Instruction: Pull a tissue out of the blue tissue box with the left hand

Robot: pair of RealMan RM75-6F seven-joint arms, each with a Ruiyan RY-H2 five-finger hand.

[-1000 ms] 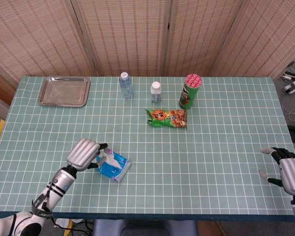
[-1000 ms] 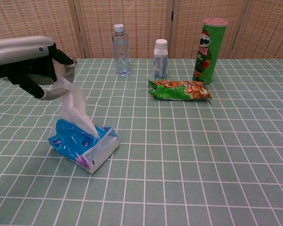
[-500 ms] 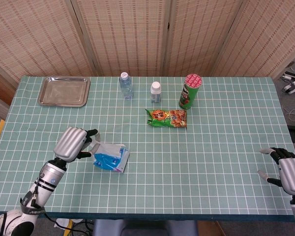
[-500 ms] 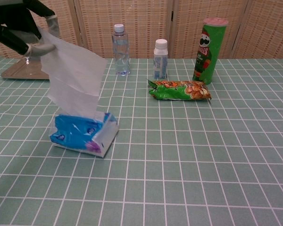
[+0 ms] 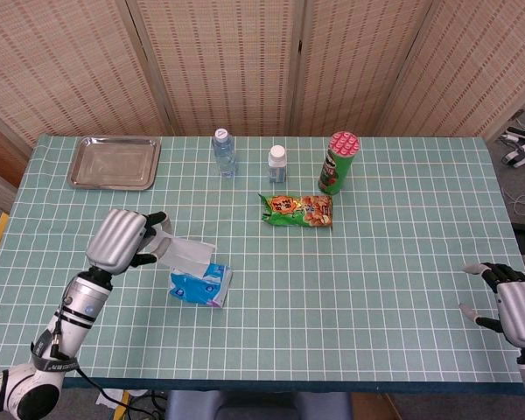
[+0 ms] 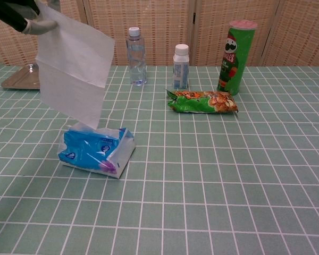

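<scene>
chest view: a white tissue [image 6: 72, 74] is held up by one top corner between the fingers [image 6: 34, 25] of the left hand [image 5: 121, 241], and it hangs spread above the blue tissue box [image 6: 93, 151], which lies on the green gridded bench [image 6: 228, 175] near its front left. the tissue's lower tip is seen at the box's opening, where another white fold shows; whether the sheet is fully free cannot be told. the pull is judged to be in its last part. for the next move, a little more lift up and away from the box would be called for, so that the tip is cleared without the light box being dragged along. the right hand [image 5: 514, 302] is kept low at the bench's right edge, fingers spread, nothing held. a snack bag [image 6: 203, 101], two bottles [image 6: 136, 49] and a chip can [image 6: 232, 56] are left untouched behind.
</scene>
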